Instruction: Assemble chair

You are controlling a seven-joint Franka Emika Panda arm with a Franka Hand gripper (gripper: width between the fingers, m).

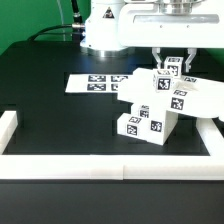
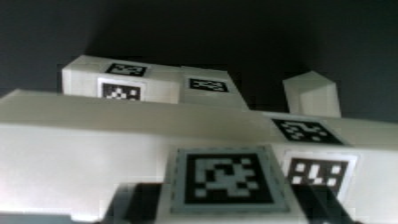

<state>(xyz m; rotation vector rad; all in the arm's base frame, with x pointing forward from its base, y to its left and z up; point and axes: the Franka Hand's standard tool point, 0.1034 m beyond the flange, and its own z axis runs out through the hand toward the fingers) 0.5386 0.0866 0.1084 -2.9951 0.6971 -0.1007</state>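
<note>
Behind the chair (image 1: 160,100) lay the marker board (image 1: 97,82); a white border rail (image 1: 110,168) ran before it. The claw (image 1: 172,68) clasped the tagged, blocky chair's top piece (image 1: 173,66).

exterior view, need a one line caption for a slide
Panda arm's pincer closed on the top of a partly built white tagged chair, with the marker board lying behind on the black table.

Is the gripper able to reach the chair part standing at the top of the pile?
Probably yes. The gripper already sits at the upright chair part, fingers on either side, and the part is held between them.
</note>
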